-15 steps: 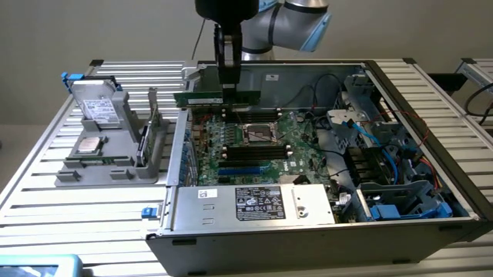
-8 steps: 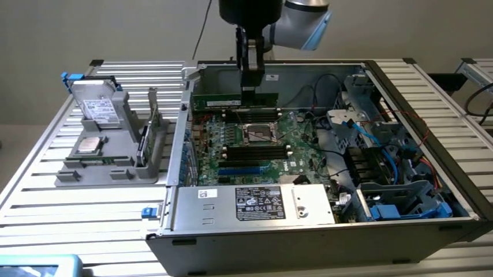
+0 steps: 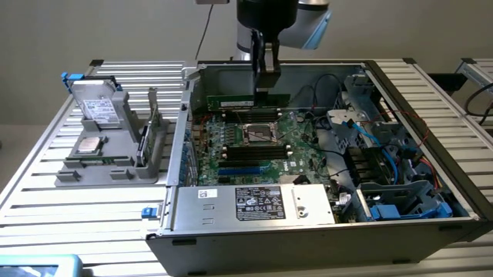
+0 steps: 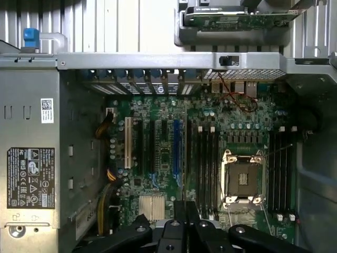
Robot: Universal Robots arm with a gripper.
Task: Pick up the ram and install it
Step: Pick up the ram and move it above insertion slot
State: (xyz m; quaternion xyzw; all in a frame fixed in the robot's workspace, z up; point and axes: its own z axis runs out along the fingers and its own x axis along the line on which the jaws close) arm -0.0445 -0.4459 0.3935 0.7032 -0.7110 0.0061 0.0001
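Already the gripper (image 3: 266, 86) is clamped on the ram (image 3: 239, 102), held above the motherboard (image 3: 289, 153) beneath it, apparently not yet seated in any slot

The arm (image 3: 277, 14) runs out past the exterior view's top edge, so I can't see its upper part. The tool (image 3: 265, 89) covers the stretch of the memory stick (image 3: 231, 103) it pinches. In the wrist view, the tool (image 4: 184, 232) is cut off at the edge. The print on the power supply label (image 3: 260, 203) is too small for me to read. A teal object (image 3: 34, 265) is cropped at the corner.
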